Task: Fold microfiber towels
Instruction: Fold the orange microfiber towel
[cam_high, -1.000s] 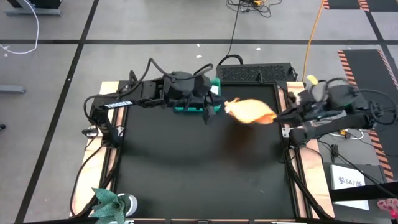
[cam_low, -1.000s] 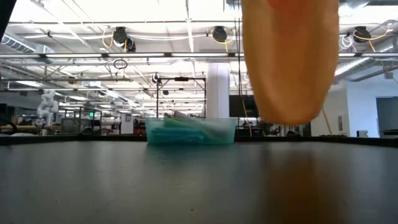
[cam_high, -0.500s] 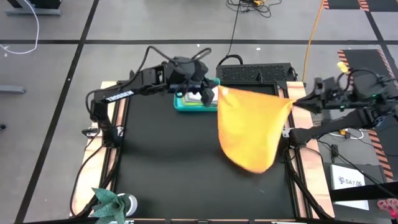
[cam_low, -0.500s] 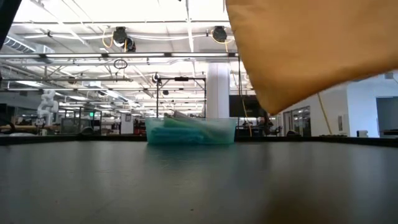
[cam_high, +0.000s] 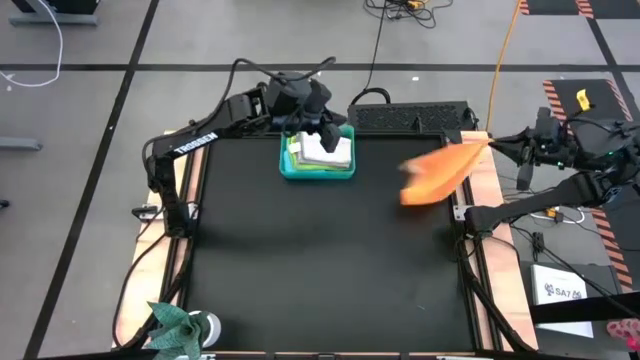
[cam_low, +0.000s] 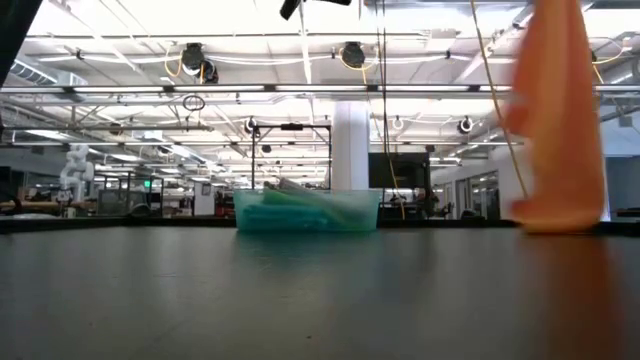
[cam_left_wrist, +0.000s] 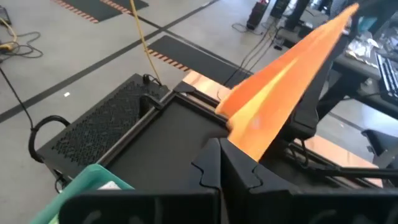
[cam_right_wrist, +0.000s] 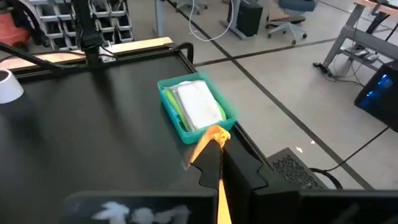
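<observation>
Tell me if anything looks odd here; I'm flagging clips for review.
One thing: the orange towel hangs bunched in the air from the shut right gripper at the table's right edge, not laid flat for folding. The left gripper is shut above the teal bin, whose towels sit neatly.

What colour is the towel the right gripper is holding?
Orange-yellow; the towel hangs from the right gripper, clearest in the left wrist view.

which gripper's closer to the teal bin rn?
Left. The left gripper hovers directly over the teal bin at the table's back edge. The right gripper is off beyond the table's right edge, holding the orange towel, well away from the bin.
</observation>
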